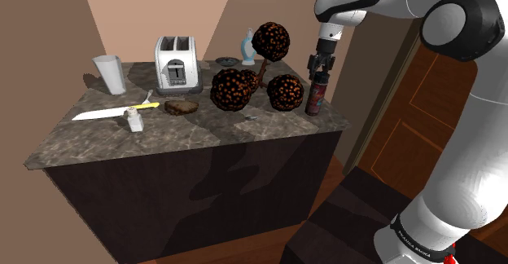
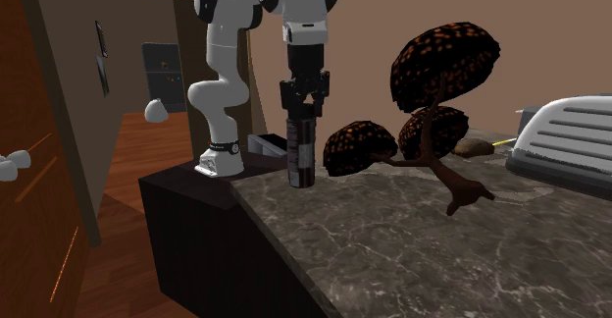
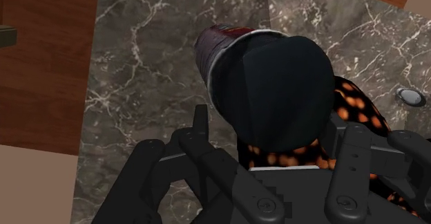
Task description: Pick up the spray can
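The spray can [image 1: 315,95] is a dark cylinder with a reddish label and a black cap. It stands upright near the corner of the marble counter [image 1: 203,136] at the shoulder view's right. My gripper [image 1: 319,68] hangs straight down over it, open, with the cap between the fingers. From the second exterior view the can [image 2: 300,149] rests on the countertop with the gripper [image 2: 305,100] straddling its top. In the wrist view the black cap [image 3: 276,84] sits between the fingers of the gripper [image 3: 269,122], and a small gap shows beside the left fingertip [image 3: 200,119].
A small tree with dark, orange-speckled foliage [image 1: 260,75] stands right beside the can. Farther along the counter are a white toaster [image 1: 177,63], a cup [image 1: 110,73], a bread slice [image 1: 181,106], a knife [image 1: 102,113] and a shaker [image 1: 134,121]. The counter's edge [image 2: 265,223] lies close to the can.
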Controlling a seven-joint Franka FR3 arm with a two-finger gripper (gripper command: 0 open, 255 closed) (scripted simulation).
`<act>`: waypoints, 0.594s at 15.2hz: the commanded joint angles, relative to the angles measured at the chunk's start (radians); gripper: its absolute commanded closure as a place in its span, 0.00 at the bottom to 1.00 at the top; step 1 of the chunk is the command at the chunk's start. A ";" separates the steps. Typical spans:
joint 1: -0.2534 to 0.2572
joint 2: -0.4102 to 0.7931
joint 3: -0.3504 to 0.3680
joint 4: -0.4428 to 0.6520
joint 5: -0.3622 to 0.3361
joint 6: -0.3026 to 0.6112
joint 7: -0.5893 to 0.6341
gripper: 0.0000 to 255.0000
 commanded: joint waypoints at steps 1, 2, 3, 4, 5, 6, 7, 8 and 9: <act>0.001 0.002 0.001 -0.003 0.000 0.000 0.000 1.00; 0.001 0.002 0.001 -0.003 0.000 0.000 0.001 1.00; 0.000 -0.001 0.000 -0.007 -0.001 0.001 -0.002 1.00; 0.000 -0.002 0.000 0.005 -0.001 -0.012 0.000 1.00; -0.001 -0.004 -0.001 0.017 -0.002 -0.025 0.002 1.00; -0.001 -0.004 -0.001 0.029 -0.003 -0.038 0.004 1.00; -0.002 -0.005 -0.001 0.042 -0.003 -0.051 0.005 1.00; -0.002 -0.005 -0.002 0.055 -0.004 -0.064 0.007 1.00; -0.003 -0.005 -0.002 0.068 -0.004 -0.077 0.008 1.00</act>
